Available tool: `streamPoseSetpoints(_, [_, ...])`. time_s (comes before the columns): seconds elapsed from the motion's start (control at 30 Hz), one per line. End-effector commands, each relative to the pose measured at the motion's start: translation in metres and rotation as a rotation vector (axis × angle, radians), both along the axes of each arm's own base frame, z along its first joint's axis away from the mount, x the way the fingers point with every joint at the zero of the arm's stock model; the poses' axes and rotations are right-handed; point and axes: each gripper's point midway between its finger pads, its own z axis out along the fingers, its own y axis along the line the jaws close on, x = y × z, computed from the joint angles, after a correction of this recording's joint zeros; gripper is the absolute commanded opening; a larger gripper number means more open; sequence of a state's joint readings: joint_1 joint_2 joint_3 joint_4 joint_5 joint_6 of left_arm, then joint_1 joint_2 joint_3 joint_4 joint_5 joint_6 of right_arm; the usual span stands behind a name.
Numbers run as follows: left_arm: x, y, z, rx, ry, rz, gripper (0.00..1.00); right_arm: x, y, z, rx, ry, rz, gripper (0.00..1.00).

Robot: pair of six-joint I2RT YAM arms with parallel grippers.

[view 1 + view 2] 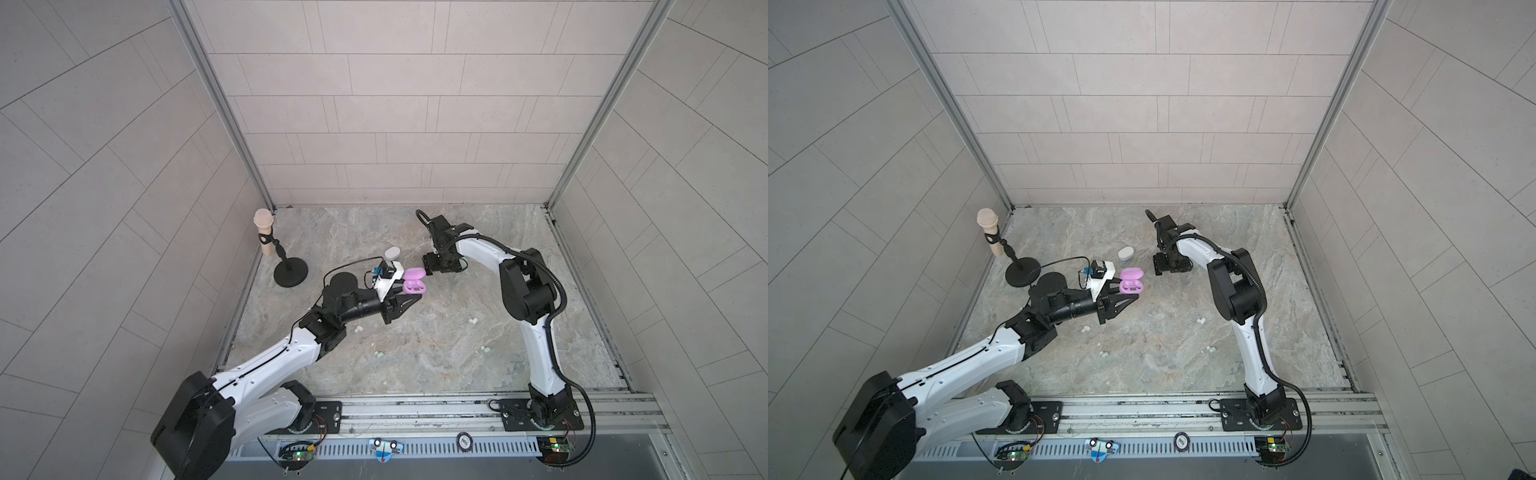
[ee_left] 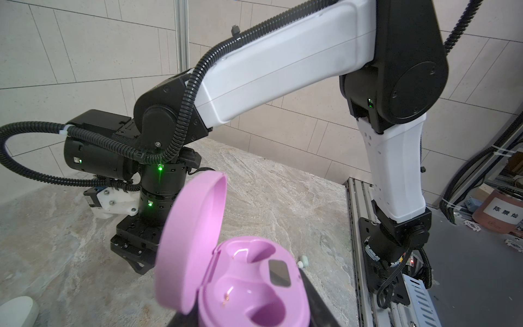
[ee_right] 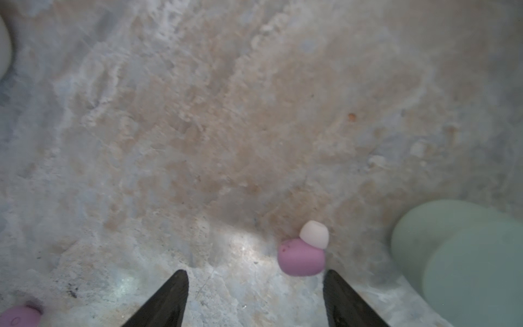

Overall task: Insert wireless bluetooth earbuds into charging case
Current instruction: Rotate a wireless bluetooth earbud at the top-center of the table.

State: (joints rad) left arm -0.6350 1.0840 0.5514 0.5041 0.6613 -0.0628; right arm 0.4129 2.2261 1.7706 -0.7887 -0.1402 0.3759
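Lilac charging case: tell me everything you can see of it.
The lilac charging case is smooth, matte-looking plastic, pill-shaped, its hinged lid open and standing upright. Both earbud wells are empty, with metal contacts inside and a small dark panel beside them. The left gripper clamps its base between its fingers, opening facing up.
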Motion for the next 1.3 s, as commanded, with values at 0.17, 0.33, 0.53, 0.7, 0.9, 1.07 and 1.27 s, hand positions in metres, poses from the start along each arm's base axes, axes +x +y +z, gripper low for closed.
streamPoseSetpoints(0.17, [0.001, -0.001, 0.017, -0.034, -0.05, -0.009, 0.17, 0.007, -0.008, -0.006, -0.026, 0.0, -0.039, 0.78])
streamPoseSetpoints(0.33, [0.001, -0.001, 0.017, -0.037, -0.05, -0.008, 0.17, 0.014, 0.003, -0.009, 0.01, -0.005, -0.007, 0.78])
streamPoseSetpoints(0.53, [0.001, -0.001, 0.018, -0.038, -0.05, -0.01, 0.17, 0.009, 0.023, -0.01, 0.077, 0.013, 0.052, 0.76])
streamPoseSetpoints(0.7, [0.0, -0.001, 0.018, -0.039, -0.05, -0.012, 0.17, -0.001, 0.045, -0.003, 0.133, 0.016, 0.128, 0.74])
streamPoseSetpoints(0.9, [-0.001, 0.0, 0.019, -0.043, -0.053, -0.013, 0.17, -0.02, 0.068, 0.002, 0.156, 0.04, 0.226, 0.7])
streamPoseSetpoints(1.07, [-0.002, 0.001, 0.021, -0.046, -0.055, -0.012, 0.17, -0.028, 0.059, 0.003, 0.063, 0.045, 0.23, 0.69])
streamPoseSetpoints(1.27, [-0.003, 0.002, 0.023, -0.049, -0.059, -0.01, 0.17, -0.009, 0.046, 0.006, 0.006, -0.001, 0.146, 0.67])
